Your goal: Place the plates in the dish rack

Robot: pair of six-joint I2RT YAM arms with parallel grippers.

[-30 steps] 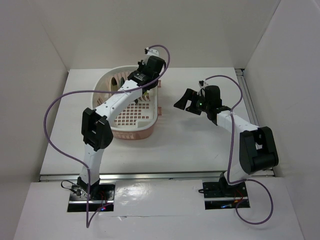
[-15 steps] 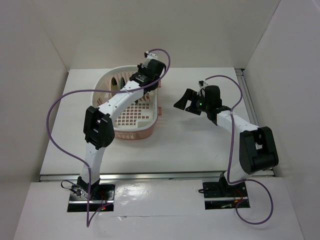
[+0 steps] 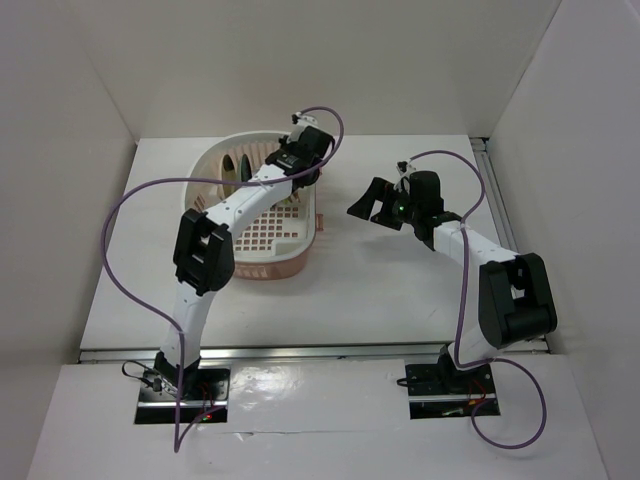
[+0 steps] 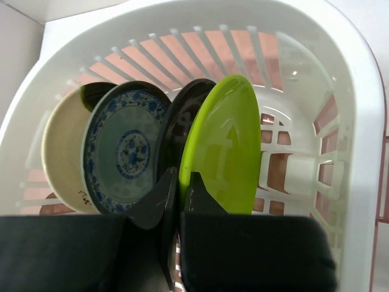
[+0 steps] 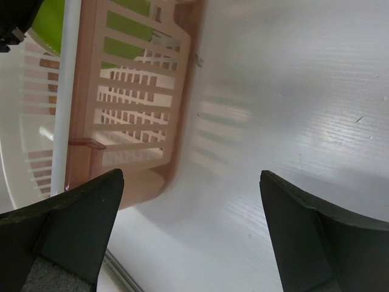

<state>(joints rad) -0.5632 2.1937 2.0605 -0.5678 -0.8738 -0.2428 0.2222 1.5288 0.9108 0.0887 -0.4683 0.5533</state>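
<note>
The table (image 3: 380,290) is white, and low over it the right gripper (image 3: 366,206) hangs with its fingers (image 5: 67,225) spread wide and nothing between them. It is near the right-hand wall of the rack (image 3: 262,268) but apart from it. The rack lies left of centre, an oval basket with a lattice floor and slotted walls, pink outside and white at the rim. The left arm reaches across it from the near side, and the left gripper (image 4: 178,182) is inside its far end. Its fingers are drawn almost together, with only a thin slit between them, and their tips are at the lower edge of the lime plate (image 4: 228,146). Whether they pinch that rim or merely sit in front of it cannot be told. All four plates stand on edge in a row in the rack's far end. The lime plate is closest to the left gripper. The black plate (image 4: 182,115) is right behind it and mostly covered. Next comes the blue plate (image 4: 124,152), its patterned face showing. Last is the cream plate (image 4: 61,152), beside the rack's curved end wall.
</note>
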